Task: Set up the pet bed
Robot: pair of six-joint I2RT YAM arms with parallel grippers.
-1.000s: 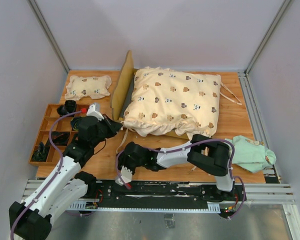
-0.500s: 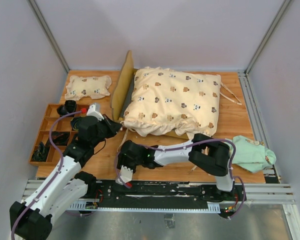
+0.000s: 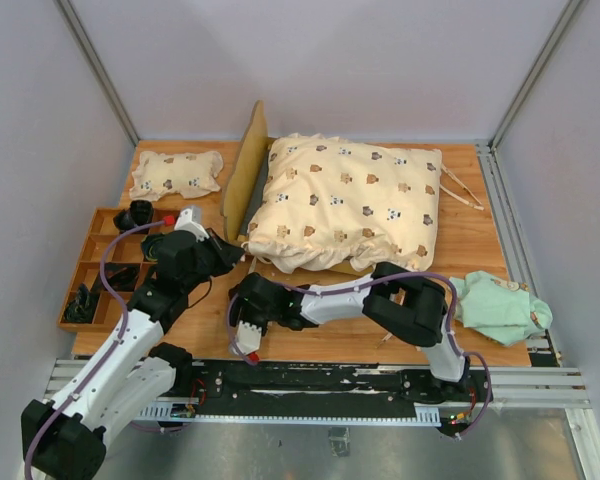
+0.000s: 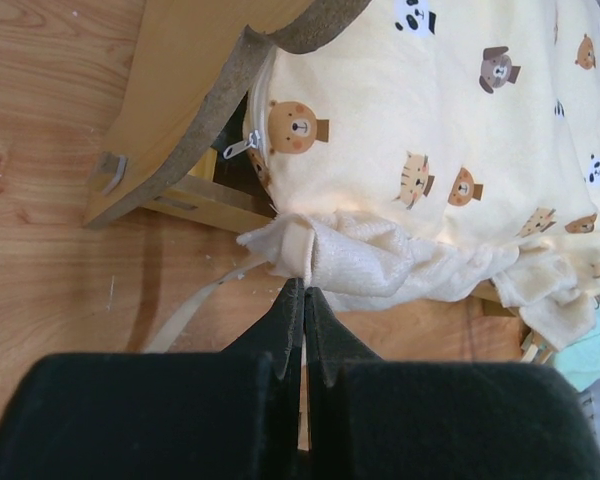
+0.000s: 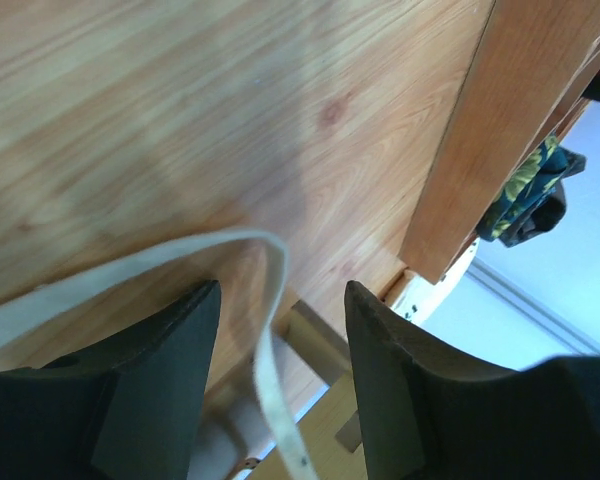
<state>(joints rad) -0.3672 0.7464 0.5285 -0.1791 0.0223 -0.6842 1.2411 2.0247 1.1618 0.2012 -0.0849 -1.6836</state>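
- Sitting mid-worktop (image 3: 465,250), the pet bed (image 3: 242,175) carries the quilt (image 3: 345,200); bare wood runs along the near edge
- left claw (image 4: 302,290) clenched, tips at the quilt's ruffle
- right claw (image 5: 280,330) released astride a cream strap (image 5: 130,265); wider and nearer the pet bed than before

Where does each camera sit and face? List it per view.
Top external: above, behind the arms, looking down on the table; left hand and right hand show.
Left wrist: on left arm, facing quilt and pet bed past shut fingers.
Right wrist: on right arm, facing table and cream strap between open fingers.
Shared: top and left wrist both show quilt, pet bed.
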